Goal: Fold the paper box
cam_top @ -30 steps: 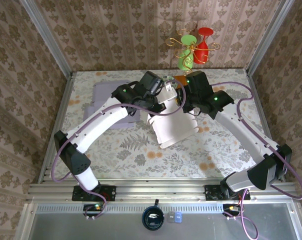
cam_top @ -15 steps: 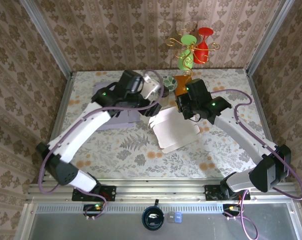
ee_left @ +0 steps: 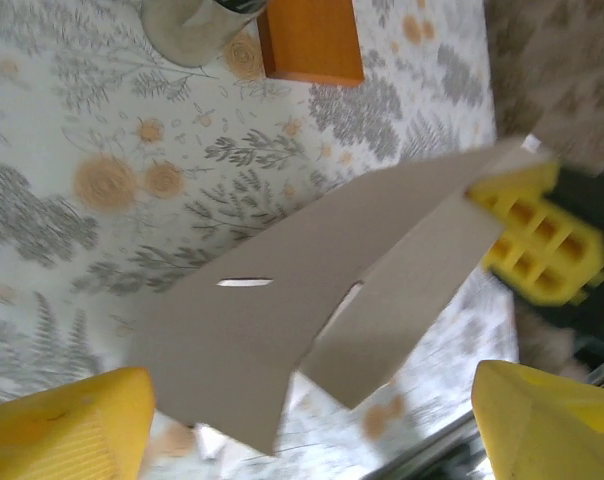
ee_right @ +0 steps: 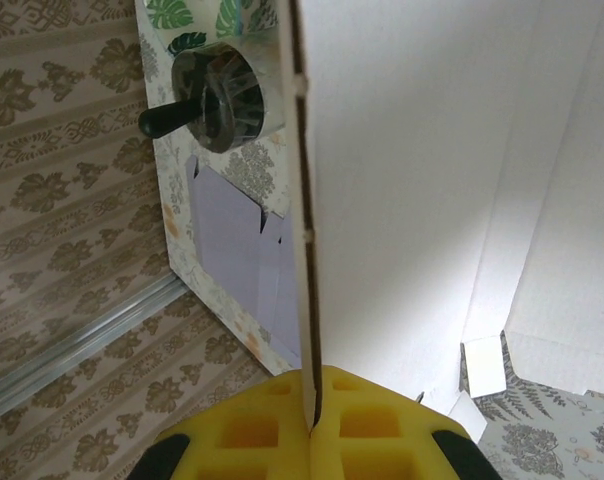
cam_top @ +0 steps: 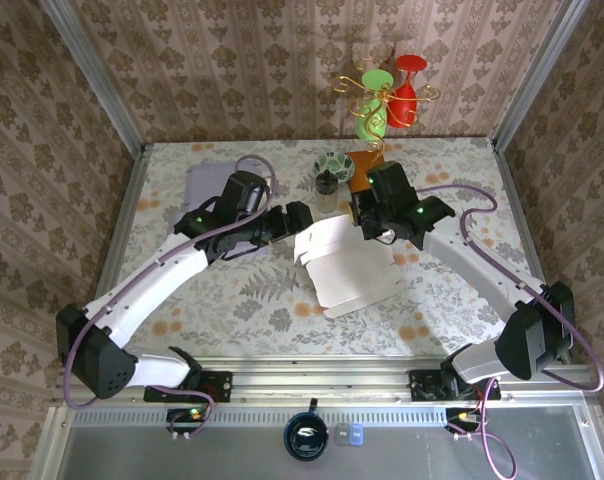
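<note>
The white paper box (cam_top: 347, 265) lies unfolded, its far edge lifted off the flowered table (cam_top: 232, 300). My right gripper (cam_top: 367, 226) is shut on that far edge. In the right wrist view its yellow pads (ee_right: 252, 440) pinch the thin cardboard edge, with the box's white panel (ee_right: 432, 180) spreading away. My left gripper (cam_top: 298, 217) is open just left of the box. In the left wrist view it (ee_left: 312, 405) has nothing between its yellow fingers (ee_left: 62, 430), and the box (ee_left: 282, 310) hangs in front in shadow, held by the right gripper's pads (ee_left: 537, 240).
A purple sheet (cam_top: 207, 190) lies at the back left. Behind the box stand a patterned bowl (cam_top: 332, 165), a glass jar (cam_top: 325, 195) and an orange block (cam_top: 360, 165). A wire stand with red and green glasses (cam_top: 387, 100) is at the back wall.
My left gripper has opened, let go of the box's top and drawn back to the left. The box has sunk lower and flatter, with the right gripper still holding it.
</note>
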`<state>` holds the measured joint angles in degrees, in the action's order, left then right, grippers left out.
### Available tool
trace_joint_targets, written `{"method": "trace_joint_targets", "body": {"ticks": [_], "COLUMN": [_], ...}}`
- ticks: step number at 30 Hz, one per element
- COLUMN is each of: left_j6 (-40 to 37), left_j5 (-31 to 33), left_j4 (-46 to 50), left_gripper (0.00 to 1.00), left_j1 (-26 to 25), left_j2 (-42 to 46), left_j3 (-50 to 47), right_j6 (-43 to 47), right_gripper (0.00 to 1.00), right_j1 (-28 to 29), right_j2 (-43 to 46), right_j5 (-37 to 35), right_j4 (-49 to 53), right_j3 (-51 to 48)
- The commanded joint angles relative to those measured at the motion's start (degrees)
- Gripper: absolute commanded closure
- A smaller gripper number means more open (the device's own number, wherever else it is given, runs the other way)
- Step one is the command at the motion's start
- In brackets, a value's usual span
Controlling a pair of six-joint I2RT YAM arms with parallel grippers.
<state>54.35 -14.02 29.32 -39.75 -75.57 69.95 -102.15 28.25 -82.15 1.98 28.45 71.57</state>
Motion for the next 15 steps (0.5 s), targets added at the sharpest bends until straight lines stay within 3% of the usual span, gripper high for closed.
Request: {"method": "trace_joint_targets", "body": {"ticks": [1,4,8,10,15], "left_j6": [22.64,32.29,42.34,48.5,52.91], "left_j5": [-2.07,1.05,4.75,5.37,6.28], "left_j4": [-7.58,-10.86,-5.36,-9.31,-16.53], "left_gripper": [0.2,0.2,0.24,0.27,0.28], "left_j1": [-0.05,-1.5,-2.54,-3.88,-6.16], "left_j2": [2.18,5.01,8.78,10.07,6.64], "left_j3": [-2.19,-5.38,-7.52,-11.31,-12.59], "right_j6": [-1.61,-1.39,-1.21,-1.12,-1.12], "right_gripper": [1.0,1.0,1.0,1.0,1.0], "right_j1": [-0.3,-0.53,-0.74,-0.76,-0.76], "right_j2": [-0.92,-1.12,-1.26,-1.39,-1.45], "right_j5": [-0.86,-1.18,-1.19,-1.01,-0.66], "right_j4": [-1.53,-1.8,-2.25,-2.46,-3.03], "right_j3": [-1.08,-1.26,-1.91,-2.13,-2.58]}}
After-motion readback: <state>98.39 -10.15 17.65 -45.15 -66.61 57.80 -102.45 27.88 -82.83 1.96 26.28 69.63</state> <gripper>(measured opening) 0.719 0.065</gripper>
